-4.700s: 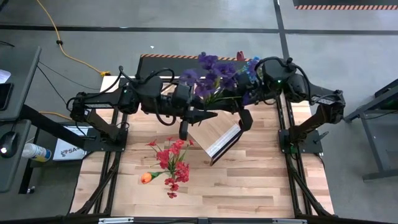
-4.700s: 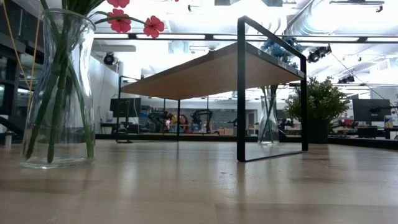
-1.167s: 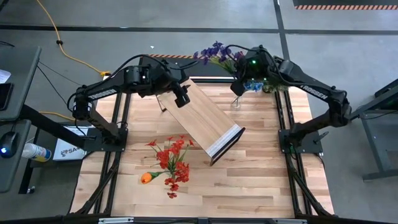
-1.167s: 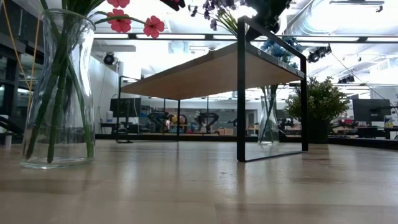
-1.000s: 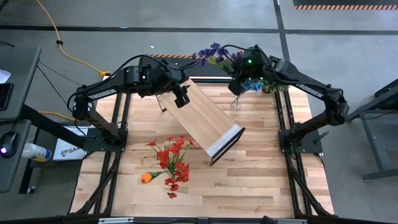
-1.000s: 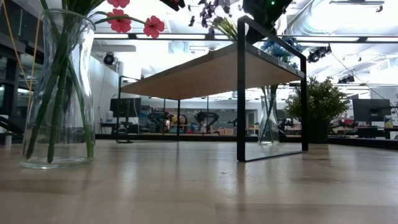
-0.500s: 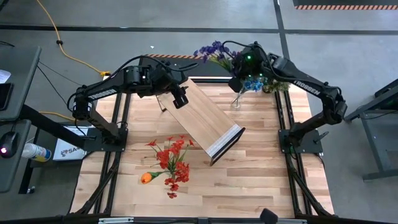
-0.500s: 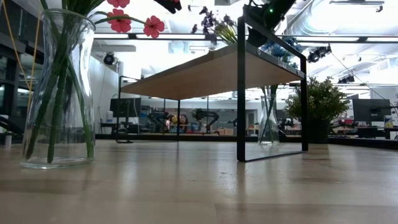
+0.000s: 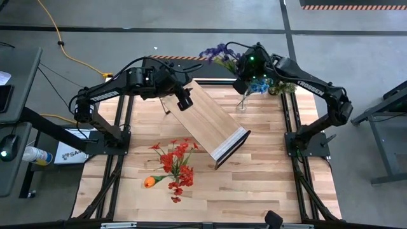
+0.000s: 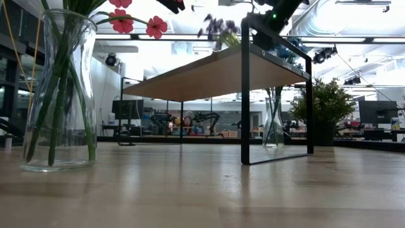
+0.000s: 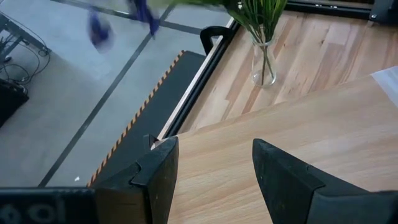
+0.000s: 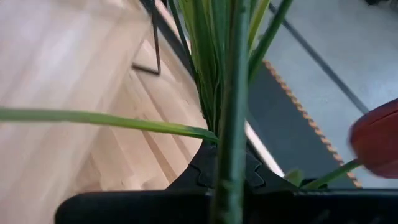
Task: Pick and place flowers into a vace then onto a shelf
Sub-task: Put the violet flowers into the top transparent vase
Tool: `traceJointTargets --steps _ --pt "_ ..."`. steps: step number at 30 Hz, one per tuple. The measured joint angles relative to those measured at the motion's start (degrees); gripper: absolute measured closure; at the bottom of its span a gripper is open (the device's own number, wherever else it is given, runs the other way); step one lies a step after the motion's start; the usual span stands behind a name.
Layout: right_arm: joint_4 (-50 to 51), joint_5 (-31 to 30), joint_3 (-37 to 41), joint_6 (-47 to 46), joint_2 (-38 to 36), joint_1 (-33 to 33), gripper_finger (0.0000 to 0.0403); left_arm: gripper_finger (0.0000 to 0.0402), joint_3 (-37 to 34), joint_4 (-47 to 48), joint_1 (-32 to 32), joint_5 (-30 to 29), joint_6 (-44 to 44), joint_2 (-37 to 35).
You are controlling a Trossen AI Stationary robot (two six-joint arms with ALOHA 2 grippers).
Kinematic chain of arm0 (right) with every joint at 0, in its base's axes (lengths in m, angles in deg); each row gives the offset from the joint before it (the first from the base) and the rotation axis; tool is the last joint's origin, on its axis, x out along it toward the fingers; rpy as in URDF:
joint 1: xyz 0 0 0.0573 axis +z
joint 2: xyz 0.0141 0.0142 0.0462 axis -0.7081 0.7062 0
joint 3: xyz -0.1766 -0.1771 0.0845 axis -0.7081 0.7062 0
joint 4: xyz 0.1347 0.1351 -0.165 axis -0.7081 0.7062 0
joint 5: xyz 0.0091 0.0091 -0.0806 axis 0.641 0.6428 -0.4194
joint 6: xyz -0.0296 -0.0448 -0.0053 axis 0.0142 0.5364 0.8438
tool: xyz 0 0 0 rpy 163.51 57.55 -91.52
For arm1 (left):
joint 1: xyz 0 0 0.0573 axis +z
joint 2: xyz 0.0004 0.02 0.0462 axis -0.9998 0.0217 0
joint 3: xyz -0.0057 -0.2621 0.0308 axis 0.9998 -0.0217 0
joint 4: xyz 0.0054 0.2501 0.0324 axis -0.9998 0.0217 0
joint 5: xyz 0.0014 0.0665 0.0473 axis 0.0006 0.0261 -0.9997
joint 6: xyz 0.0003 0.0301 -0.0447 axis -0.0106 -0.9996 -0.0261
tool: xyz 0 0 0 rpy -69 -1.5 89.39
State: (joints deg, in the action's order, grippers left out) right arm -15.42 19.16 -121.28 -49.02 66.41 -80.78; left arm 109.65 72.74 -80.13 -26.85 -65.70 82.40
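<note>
My right gripper [image 9: 243, 71] is shut on a bunch of flowers with purple blooms [image 9: 216, 53], high over the table's far edge. In the right wrist view its green stalks [image 12: 233, 118] rise between the fingers, with a red bloom [image 12: 376, 137] beside them. My left gripper [image 9: 183, 102] hangs open and empty over the far end of the shelf [image 9: 213, 124], which lies diagonally on the table; its fingers [image 11: 158, 177] show above the board [image 11: 323, 118]. A glass vase [image 9: 242, 105] with blue blooms [image 9: 257, 86] stands beside the shelf on its base. My right gripper pinches several green stalks [image 12: 231, 163] of the bunch between its two fingers, which lie across the stalks. The bunch is lifted clear of the table. Its purple blooms [image 10: 218, 28] reach out past the table's far edge, to the gripper's left.
A second glass vase [image 10: 57, 88] with red flowers [image 9: 177, 162] stands on the near left of the table, an orange bloom [image 9: 149, 182] beside it. A bushy potted plant [image 10: 326, 107] stands at the far right. Bare planks lie at the near right [image 9: 273, 184].
My right gripper has gone well down and a long way toward the table's far edge with the purple bunch, which stays lifted clear.
</note>
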Motion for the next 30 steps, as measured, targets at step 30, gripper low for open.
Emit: traceJointTargets --steps 30 --pt "-1.4 -2.9 0.0 -0.5 2.3 1.0 0.0403 0.0165 0.0 1.6 0.0 0.0 0.2 0.0"
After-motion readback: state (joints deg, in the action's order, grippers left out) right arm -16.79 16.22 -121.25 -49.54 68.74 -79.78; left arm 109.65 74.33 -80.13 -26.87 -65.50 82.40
